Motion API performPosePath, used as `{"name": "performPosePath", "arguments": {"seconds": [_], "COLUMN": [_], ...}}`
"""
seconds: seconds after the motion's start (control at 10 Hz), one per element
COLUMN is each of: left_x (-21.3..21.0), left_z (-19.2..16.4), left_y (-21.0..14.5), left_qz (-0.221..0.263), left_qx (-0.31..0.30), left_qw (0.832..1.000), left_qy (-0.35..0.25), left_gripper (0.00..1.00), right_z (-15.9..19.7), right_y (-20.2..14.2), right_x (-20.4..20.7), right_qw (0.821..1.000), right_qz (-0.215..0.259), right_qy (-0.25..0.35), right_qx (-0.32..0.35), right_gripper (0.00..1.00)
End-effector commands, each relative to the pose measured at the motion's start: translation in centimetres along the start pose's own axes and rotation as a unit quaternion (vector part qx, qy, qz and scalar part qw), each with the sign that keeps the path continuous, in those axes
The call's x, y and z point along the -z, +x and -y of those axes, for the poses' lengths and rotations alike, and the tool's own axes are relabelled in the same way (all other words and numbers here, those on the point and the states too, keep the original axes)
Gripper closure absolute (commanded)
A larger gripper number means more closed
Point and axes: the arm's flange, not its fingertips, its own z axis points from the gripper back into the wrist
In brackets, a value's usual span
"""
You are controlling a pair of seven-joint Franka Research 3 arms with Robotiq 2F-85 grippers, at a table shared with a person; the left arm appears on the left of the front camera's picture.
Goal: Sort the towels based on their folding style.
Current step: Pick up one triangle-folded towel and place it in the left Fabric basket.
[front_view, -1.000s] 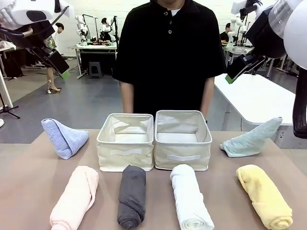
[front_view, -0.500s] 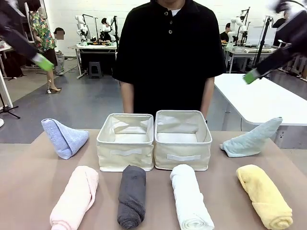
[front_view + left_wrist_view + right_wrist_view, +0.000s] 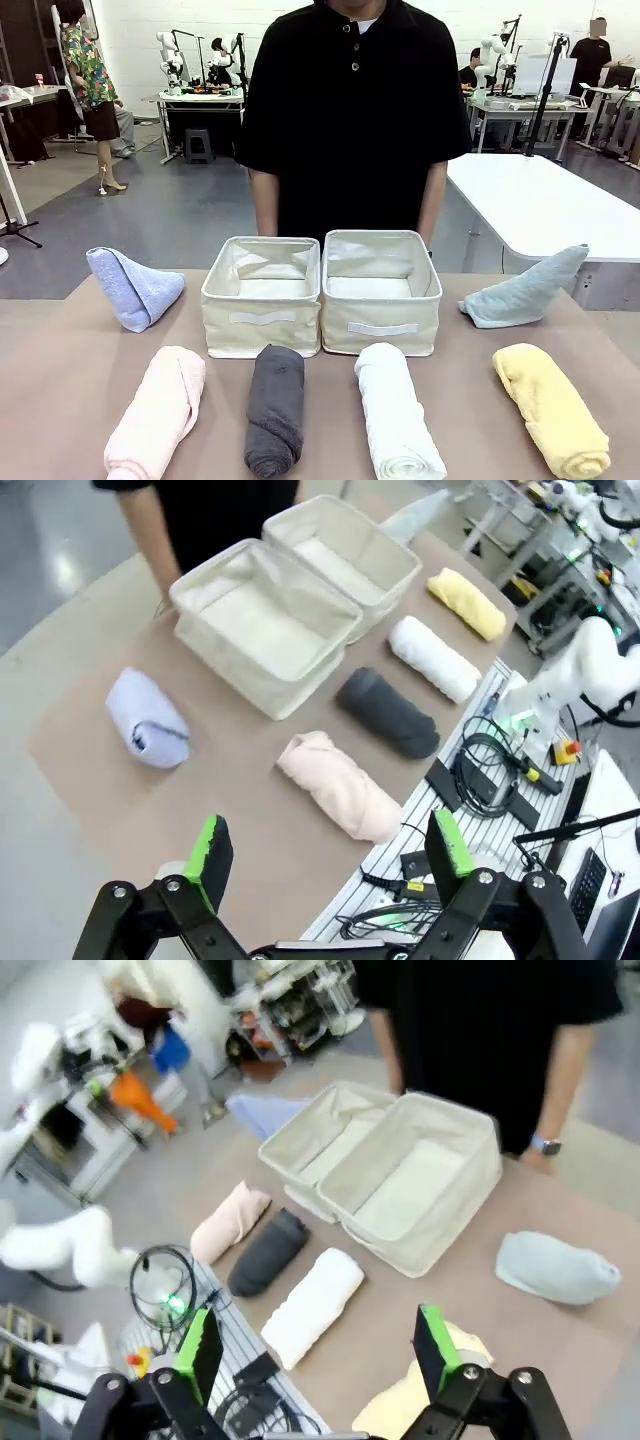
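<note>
In the front view, four rolled towels lie in a row along the bottom of the frame on the brown table (image 3: 60, 385): the pink towel (image 3: 155, 412) at lower left, then the dark grey towel (image 3: 275, 408), the white towel (image 3: 398, 425) and the yellow towel (image 3: 550, 408) at lower right. Just behind them, at centre, the left bin (image 3: 262, 318) and the right bin (image 3: 382, 325) stand side by side, touching. The lavender-blue towel (image 3: 133, 287), folded into a wedge, sits at middle left near the left bin. The pale teal towel (image 3: 523, 292), also a wedge, lies at middle right. A person (image 3: 350, 110) in a black shirt stands behind the bins at top centre. In the left wrist view, the left gripper (image 3: 330, 842) rises from the bottom edge, high above the table, its green-padded fingers spread wide with only air between them. In the right wrist view, the right gripper (image 3: 318, 1343) likewise has its fingers wide apart, gripping nothing.
</note>
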Motion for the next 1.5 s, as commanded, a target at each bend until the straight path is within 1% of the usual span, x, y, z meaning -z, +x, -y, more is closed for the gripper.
{"name": "performPosePath", "arguments": {"seconds": [0.0,0.1,0.3,0.4,0.5,0.6,1.4], "left_x": [0.4,-0.4,-1.7,-1.9,-2.1,-1.6,-1.6], "left_z": [-2.1,-3.1,-3.8,-4.1,-4.1,-4.1,-4.1], "left_y": [-0.8,-1.9,-3.6,-4.2,-4.4,-4.1,-4.1], "left_qz": [0.008,0.014,0.020,0.018,0.025,0.013,0.013], "left_qx": [-0.023,-0.040,-0.065,-0.076,-0.072,-0.077,-0.077], "left_qw": [0.999,0.999,0.998,0.997,0.997,0.997,0.997], "left_qy": [-0.022,-0.014,-0.007,-0.004,-0.005,0.002,0.002], "left_gripper": [0.00,0.00,0.00,0.00,0.00,0.00,0.00], "right_z": [1.6,2.4,3.0,3.0,2.7,3.7,3.7], "right_y": [-0.7,-1.2,-2.2,-2.6,-2.5,-2.7,-2.7], "right_x": [0.5,0.0,-1.1,-1.6,-1.4,-1.0,-1.0], "right_qw": [0.999,0.998,0.997,0.995,0.991,0.995,0.995], "right_qz": [0.010,0.002,-0.018,-0.035,-0.051,-0.019,-0.019], "right_qy": [-0.002,-0.003,-0.017,-0.035,-0.082,-0.023,-0.023], "right_qx": [0.035,0.058,0.078,0.081,0.091,0.091,0.091], "right_gripper": [0.00,0.00,0.00,0.00,0.00,0.00,0.00]}}
